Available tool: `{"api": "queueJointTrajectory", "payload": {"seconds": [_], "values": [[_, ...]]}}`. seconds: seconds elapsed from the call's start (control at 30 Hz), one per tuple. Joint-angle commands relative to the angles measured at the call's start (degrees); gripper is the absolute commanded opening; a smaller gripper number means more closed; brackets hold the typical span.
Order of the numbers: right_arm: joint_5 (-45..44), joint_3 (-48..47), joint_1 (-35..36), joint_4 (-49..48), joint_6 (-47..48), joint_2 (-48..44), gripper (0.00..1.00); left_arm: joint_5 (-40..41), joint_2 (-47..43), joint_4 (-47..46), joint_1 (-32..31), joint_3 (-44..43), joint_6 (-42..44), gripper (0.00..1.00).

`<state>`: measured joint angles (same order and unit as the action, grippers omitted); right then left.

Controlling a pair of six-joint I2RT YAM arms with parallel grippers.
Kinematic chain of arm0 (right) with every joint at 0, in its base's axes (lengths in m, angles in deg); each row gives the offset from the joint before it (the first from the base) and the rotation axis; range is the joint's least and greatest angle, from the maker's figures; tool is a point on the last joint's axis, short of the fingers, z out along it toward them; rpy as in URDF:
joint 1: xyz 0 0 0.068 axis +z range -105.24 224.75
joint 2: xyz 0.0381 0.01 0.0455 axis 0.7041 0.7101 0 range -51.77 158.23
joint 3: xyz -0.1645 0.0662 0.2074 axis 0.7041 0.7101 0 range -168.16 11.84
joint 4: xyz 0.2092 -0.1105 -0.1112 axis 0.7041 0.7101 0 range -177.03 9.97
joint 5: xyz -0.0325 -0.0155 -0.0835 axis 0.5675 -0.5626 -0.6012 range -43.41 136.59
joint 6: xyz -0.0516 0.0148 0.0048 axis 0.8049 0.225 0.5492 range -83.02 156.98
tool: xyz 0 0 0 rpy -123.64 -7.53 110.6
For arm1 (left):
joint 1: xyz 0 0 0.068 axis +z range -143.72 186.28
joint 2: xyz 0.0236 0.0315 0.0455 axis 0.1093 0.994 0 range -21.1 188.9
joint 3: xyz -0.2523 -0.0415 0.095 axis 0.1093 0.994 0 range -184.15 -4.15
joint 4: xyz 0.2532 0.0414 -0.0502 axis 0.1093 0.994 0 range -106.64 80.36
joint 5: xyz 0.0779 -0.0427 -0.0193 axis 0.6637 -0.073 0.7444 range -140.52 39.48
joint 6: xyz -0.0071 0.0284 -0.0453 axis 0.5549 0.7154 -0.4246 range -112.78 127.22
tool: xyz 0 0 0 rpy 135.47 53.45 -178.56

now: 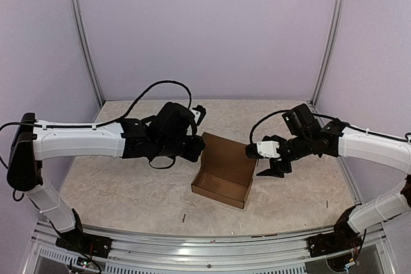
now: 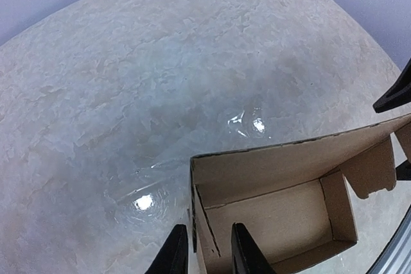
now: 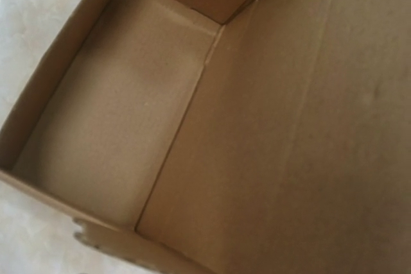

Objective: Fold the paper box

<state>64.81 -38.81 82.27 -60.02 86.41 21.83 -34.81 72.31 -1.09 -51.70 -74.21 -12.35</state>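
The paper box [image 1: 225, 168] is a brown cardboard tray in the middle of the marbled table, with its lid standing up at the far side. My left gripper [image 1: 200, 148] is at the box's left end. In the left wrist view it [image 2: 208, 226] straddles the doubled left wall of the box [image 2: 276, 213], one finger outside and one inside, with slim gaps showing. My right gripper [image 1: 262, 161] hangs at the lid's right edge with its jaws spread. Its fingers do not show in the right wrist view, which the inside of the box [image 3: 192, 126] fills.
Aluminium posts [image 1: 83, 36] and lilac walls close in the table at the back and sides. A metal rail [image 1: 205, 239] runs along the near edge. A black cable [image 1: 154, 88] loops over the left arm. Small dark specks [image 1: 183, 217] lie near the front.
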Motion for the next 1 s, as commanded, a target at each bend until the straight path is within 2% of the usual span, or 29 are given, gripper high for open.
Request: {"api": "queueJointTrajectory", "payload": {"seconds": [0.0, 0.27, 0.43, 0.7, 0.97], "values": [[0.8, 1.2, -0.3, -1.4, -0.4, -0.7, 0.75, -1.8, 1.4, 0.0, 1.1, -1.6, 1.5, 0.22], [1.2, 1.5, -0.2, -2.4, -0.9, -0.3, 0.74, -2.0, 2.3, -1.7, 1.8, -2.3, 3.0, 0.14], [2.0, 1.7, -0.2, -3.7, -1.8, 0.2, 0.73, -3.4, 2.8, -2.0, 2.0, -2.6, 3.2, 0.00], [1.1, 2.8, -0.1, -5.1, -1.5, 0.1, 0.69, -3.4, 2.7, -3.8, 1.5, -1.0, 2.2, 0.00], [3.8, 3.4, 0.3, 0.7, 2.0, -2.9, 0.70, -2.7, 2.1, -4.7, -1.0, 2.2, 0.3, 0.00]]}}
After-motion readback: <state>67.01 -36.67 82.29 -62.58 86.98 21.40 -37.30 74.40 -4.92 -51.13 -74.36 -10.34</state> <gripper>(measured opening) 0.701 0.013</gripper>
